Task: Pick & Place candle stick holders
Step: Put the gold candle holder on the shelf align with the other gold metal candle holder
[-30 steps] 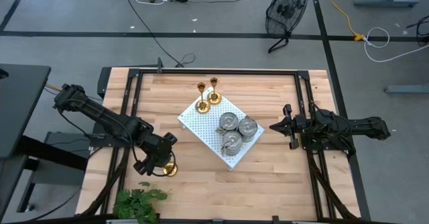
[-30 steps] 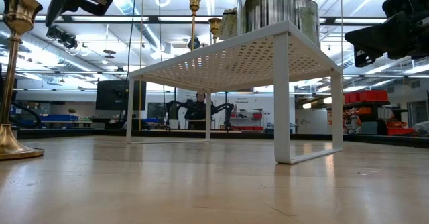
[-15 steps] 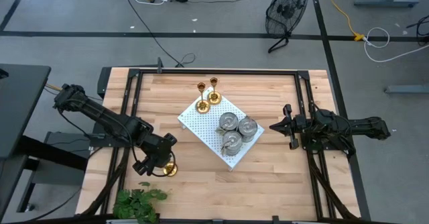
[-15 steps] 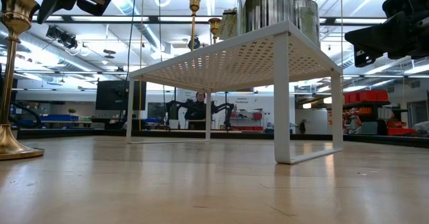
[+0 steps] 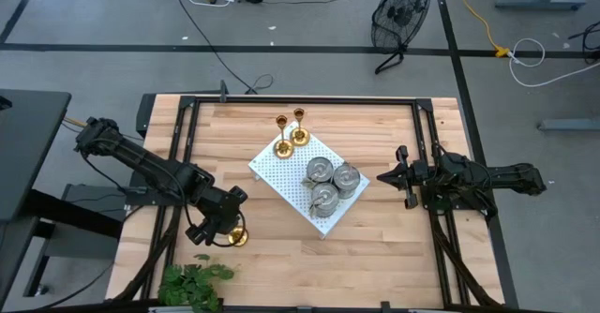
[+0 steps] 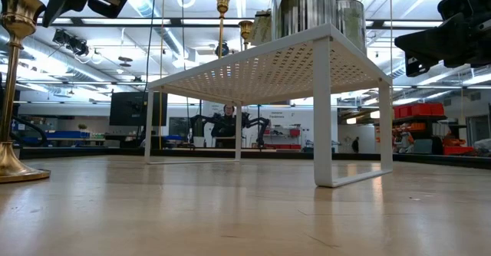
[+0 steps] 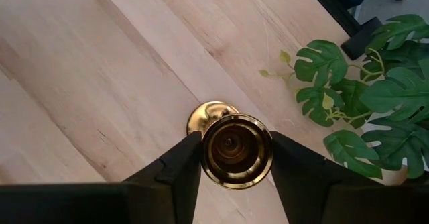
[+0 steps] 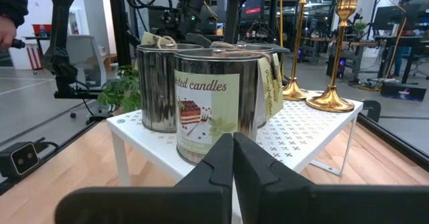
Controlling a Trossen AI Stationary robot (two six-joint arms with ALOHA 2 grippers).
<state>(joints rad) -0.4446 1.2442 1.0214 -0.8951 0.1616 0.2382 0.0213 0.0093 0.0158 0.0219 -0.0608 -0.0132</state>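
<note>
One brass candle stick holder (image 5: 238, 238) stands on the wood table near its left front, by its round base (image 6: 15, 170). My left gripper (image 7: 236, 147) is shut on its top cup. Two more brass holders (image 5: 281, 149) (image 5: 299, 135) and three silver-grey candle tins (image 5: 324, 199) stand on the white perforated board (image 5: 272, 177) at the table's middle. My right gripper (image 5: 382, 176) is shut and empty, hovering right of the board. My left gripper pinches the holder's top cup (image 7: 208, 150) between its two fingers, one on each side of the cup. The fingers come from above and from the left, slanting down. The holder stands upright with its base (image 7: 209, 115) on the table.
A green leafy plant (image 5: 192, 280) sits at the table's front left corner, close to the held holder. The board is a raised shelf on thin legs (image 6: 324, 118). Bare wood lies in front of it.
</note>
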